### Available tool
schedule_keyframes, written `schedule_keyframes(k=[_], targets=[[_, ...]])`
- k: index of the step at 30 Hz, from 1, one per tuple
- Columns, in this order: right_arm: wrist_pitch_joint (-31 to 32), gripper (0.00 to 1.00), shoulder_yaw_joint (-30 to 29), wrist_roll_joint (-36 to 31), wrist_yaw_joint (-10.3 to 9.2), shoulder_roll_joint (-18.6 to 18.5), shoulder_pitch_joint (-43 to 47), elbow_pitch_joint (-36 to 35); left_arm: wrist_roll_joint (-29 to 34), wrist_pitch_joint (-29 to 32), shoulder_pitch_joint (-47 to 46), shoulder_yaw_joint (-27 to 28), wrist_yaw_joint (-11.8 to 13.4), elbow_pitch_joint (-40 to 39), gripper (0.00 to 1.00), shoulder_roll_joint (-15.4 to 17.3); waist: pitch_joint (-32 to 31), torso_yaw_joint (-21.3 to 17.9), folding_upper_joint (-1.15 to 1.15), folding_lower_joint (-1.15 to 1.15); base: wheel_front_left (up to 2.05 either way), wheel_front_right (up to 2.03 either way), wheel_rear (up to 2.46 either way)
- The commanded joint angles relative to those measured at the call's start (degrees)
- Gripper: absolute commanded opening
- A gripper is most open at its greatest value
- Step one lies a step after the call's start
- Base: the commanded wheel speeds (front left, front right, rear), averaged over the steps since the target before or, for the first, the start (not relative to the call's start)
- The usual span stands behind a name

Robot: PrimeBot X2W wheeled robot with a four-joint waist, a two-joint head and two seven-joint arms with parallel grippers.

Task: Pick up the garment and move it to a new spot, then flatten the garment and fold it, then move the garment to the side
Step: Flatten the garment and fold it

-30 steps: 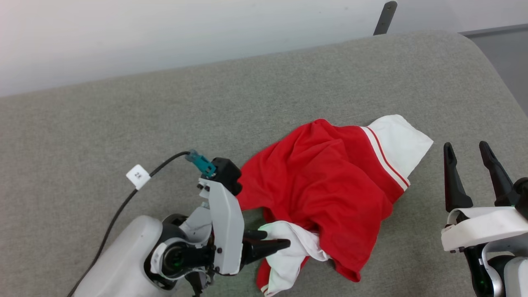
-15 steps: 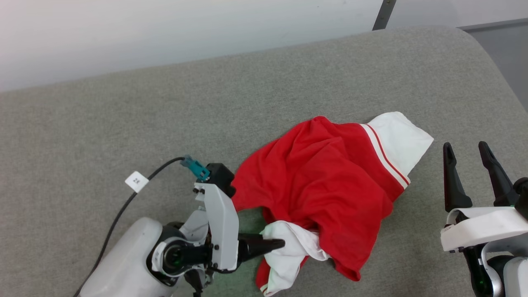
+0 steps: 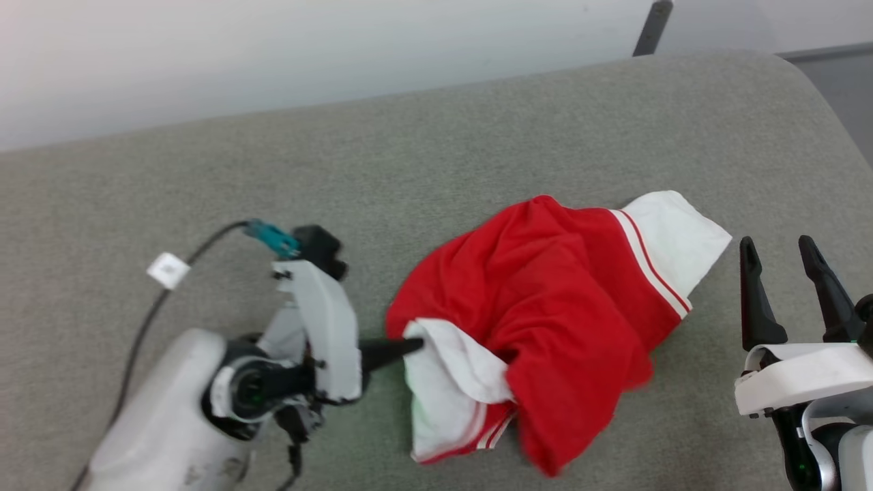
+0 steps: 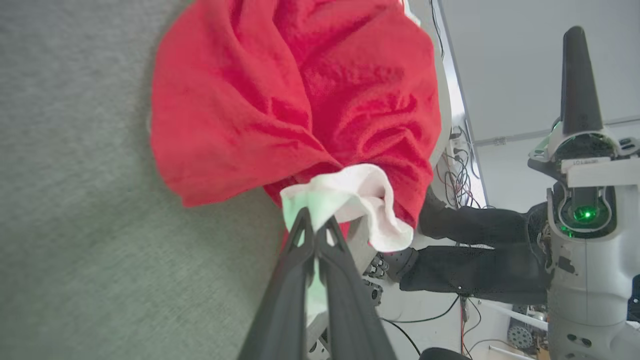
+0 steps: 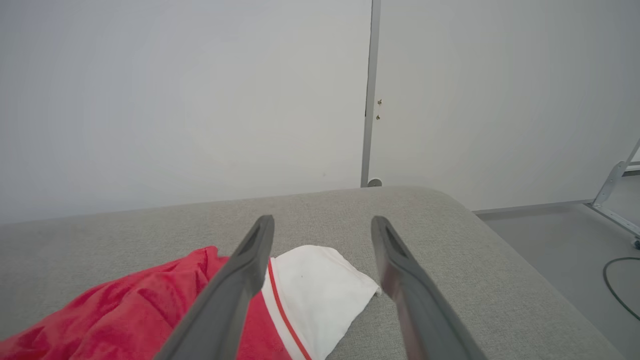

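Grey fabric covers the desk (image 3: 477, 136) below a pale wall (image 3: 273, 61). Head view: the garment (image 3: 545, 300) lies bunched right of centre. The left gripper (image 3: 417, 344), reaching in from the left, is clenched on the near white sleeve (image 3: 450, 382), seemingly to lift the shirt toward a new spot. The right gripper (image 3: 776, 240) stands just beyond its right edge, jaws apart, grasping nothing. Left wrist view: dark fingers (image 4: 295, 280) pinch white cloth, red folds bunched beyond. Right wrist view: spread fingers frame the far sleeve (image 5: 320, 285), flat on the desk.

Garment (image 3: 545, 293) on desk (image 3: 477, 150); left tool (image 3: 416, 343) touching its left, right tool (image 3: 776, 243) apart
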Motion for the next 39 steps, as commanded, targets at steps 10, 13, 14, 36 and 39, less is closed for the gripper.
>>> schedule_keyframes(k=[10, 13, 14, 36, 39], targets=[[1.3, 1.00, -0.5, -0.8, -0.04, -1.5, 0.0, -0.2, -1.4, -3.9, 1.4, 7.2, 2.0, -2.6, 0.00, 4.9, -2.1, 4.3, 0.00, 0.00, 0.00, 0.00, 0.00], [1.7, 1.00, -0.5, -0.9, -0.05, -2.0, -0.2, 0.0, -1.7, -5.9, 2.4, 9.8, 2.5, -2.8, 0.00, 6.3, -2.7, 5.6, 0.00, 0.00, 0.00, 0.00, 0.00], [1.8, 1.00, -0.6, -0.8, -0.04, -2.2, -0.2, 0.1, -1.8, -6.5, 2.8, 10.4, 2.6, -2.8, 0.00, 6.6, -2.9, 6.1, 0.00, 0.00, 0.00, 0.00, 0.00], [4.5, 1.00, 0.1, -0.9, -0.05, -3.4, 1.1, -0.4, -2.4, -16.7, 12.3, 18.1, -0.7, 7.9, 0.12, 9.1, -5.6, 10.7, 0.00, 0.00, 0.00, 0.00, 0.00], [4.4, 1.00, 0.7, -0.8, -0.04, -3.8, 1.2, -0.1, -1.8, -17.9, 12.2, 17.8, -1.7, 9.8, 0.88, 8.7, -6.3, 10.7, 0.00, 0.00, 0.00, 0.00, 0.00]])
